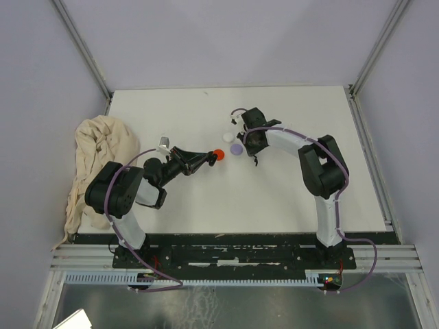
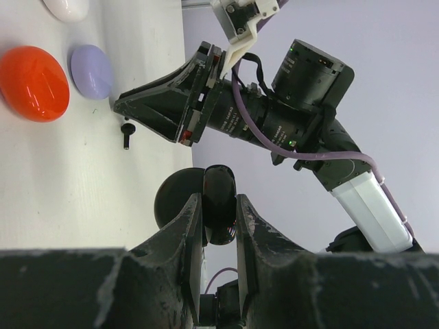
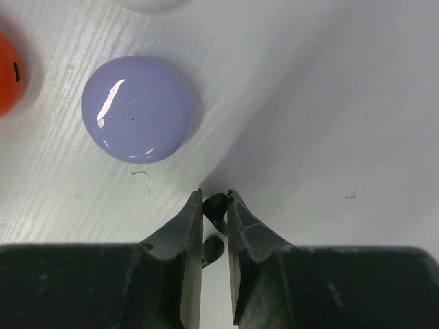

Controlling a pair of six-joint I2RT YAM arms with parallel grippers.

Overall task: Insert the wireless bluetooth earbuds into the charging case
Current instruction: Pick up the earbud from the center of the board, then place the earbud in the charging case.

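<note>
Above the white table [image 1: 288, 199], the left gripper [image 2: 219, 205] is clamped tight on the black charging case [image 2: 175, 202]. The right gripper [image 3: 215, 197] pinches nearly together around the tiny black earbud [image 3: 217, 205], just beside the lilac case [image 3: 136, 110]. Held only at the fingertips, the earbud could squirt out or twist on lifting.

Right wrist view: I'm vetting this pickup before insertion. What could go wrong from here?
1. The right gripper pinches the black earbud only at its very fingertips, so it may slip or twist out.
2. The left gripper holds the black charging case by a narrow pinch; pushing the earbud in could rotate it.
</note>
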